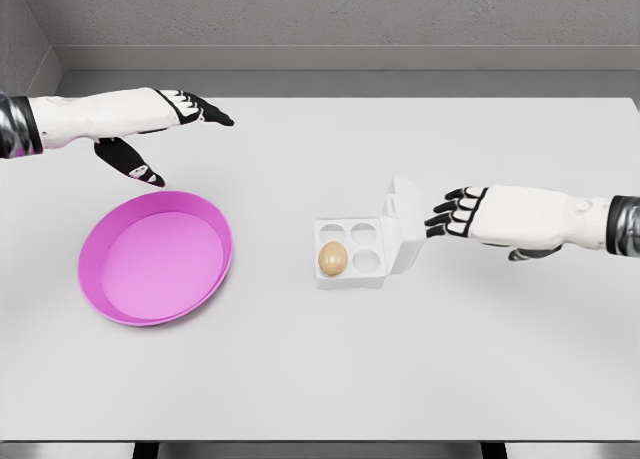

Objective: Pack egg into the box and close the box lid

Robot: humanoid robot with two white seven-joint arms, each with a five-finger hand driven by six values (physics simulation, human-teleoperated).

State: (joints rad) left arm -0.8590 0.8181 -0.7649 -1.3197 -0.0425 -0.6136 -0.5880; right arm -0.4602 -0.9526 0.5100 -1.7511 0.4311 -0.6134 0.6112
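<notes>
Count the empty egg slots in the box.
3. The egg box has four slots; the egg fills the front-left one. Empty: back-left slot, back-right slot, front-right slot. None looks hidden; the lid stands open on the right.

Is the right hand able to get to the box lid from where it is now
Probably yes. The right hand hovers open just right of the raised lid, fingers pointing at it, with nothing between them. The egg already sits in the box.
</notes>
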